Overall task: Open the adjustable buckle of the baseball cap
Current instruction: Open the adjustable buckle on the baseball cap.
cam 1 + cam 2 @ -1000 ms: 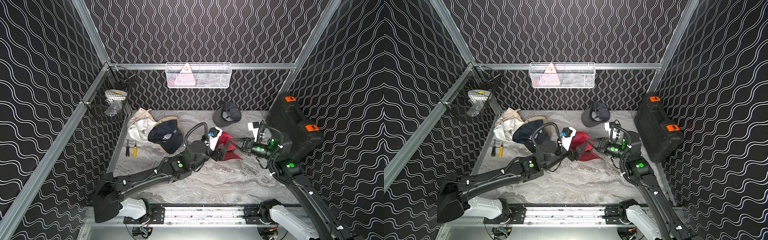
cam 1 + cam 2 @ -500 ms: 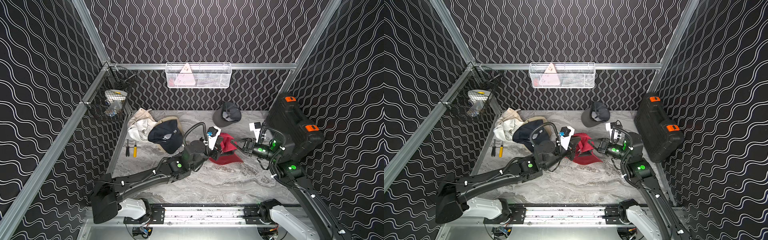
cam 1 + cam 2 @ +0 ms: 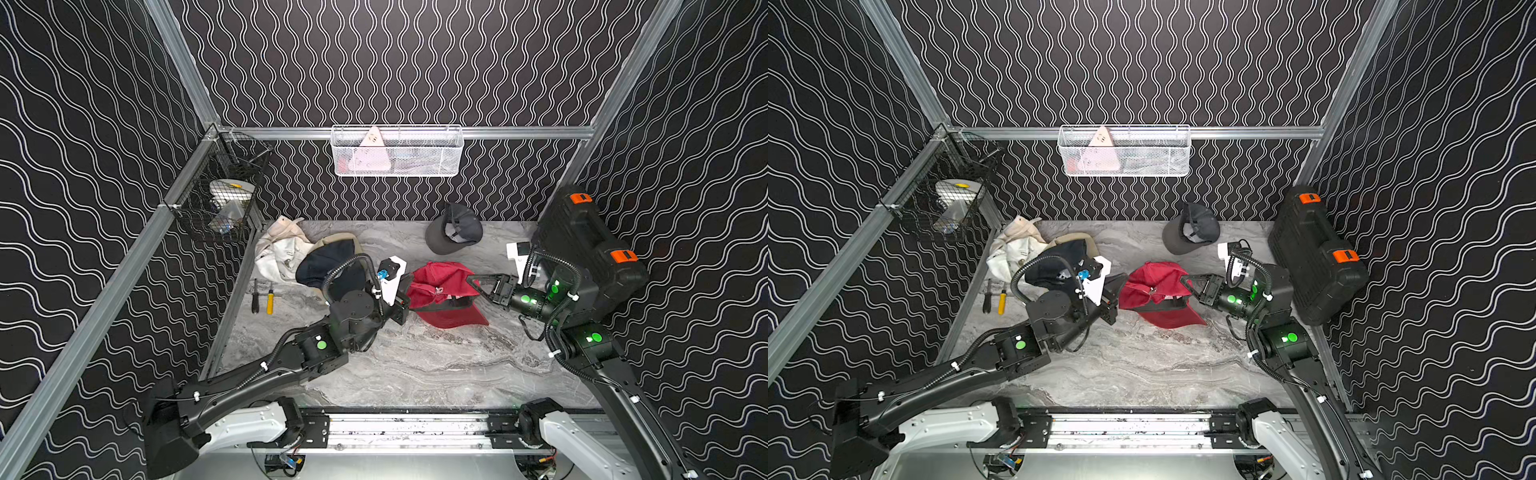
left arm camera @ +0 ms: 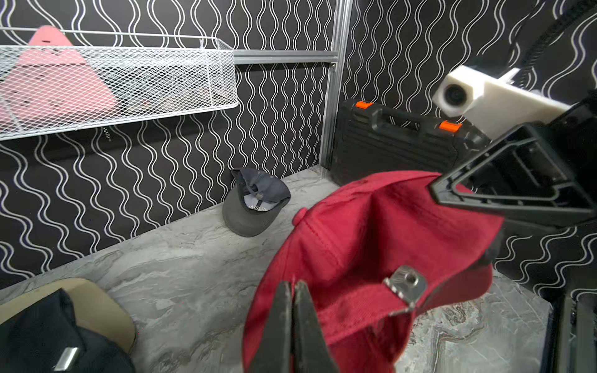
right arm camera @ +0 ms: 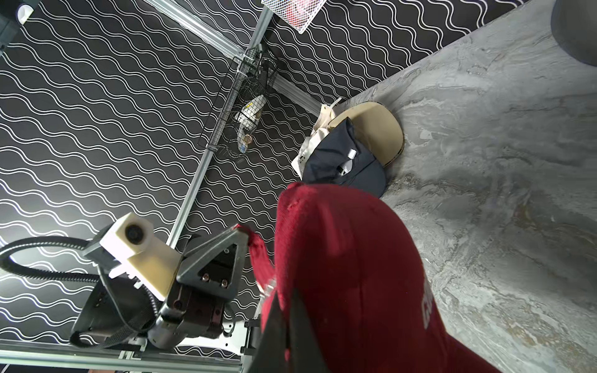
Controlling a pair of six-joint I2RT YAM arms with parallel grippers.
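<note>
The red baseball cap (image 3: 440, 276) (image 3: 1156, 276) hangs between my two grippers, its bill low over the marble table (image 3: 415, 365). Its red strap (image 4: 352, 298) runs to a small metal buckle (image 4: 406, 285) (image 5: 268, 285) at the cap's rear opening. My left gripper (image 3: 409, 293) (image 4: 293, 284) is shut on the strap's end, left of the buckle. From the right side, my right gripper (image 3: 468, 277) (image 5: 286, 292) is shut on the cap's rear rim beside the buckle. In both top views the buckle (image 3: 437, 288) shows only as a pale speck.
A grey cap (image 3: 453, 228) lies at the back wall. A navy cap (image 3: 328, 262) and pale caps (image 3: 278, 249) are piled at the left, with two screwdrivers (image 3: 262, 297) beside them. A black tool case (image 3: 590, 245) leans at the right. Wire baskets (image 3: 397, 151) (image 3: 220, 203) hang on the walls.
My left gripper's jaws have gone from open to shut on the strap. The red cap has shifted slightly between the two grippers. The right gripper keeps its hold.
</note>
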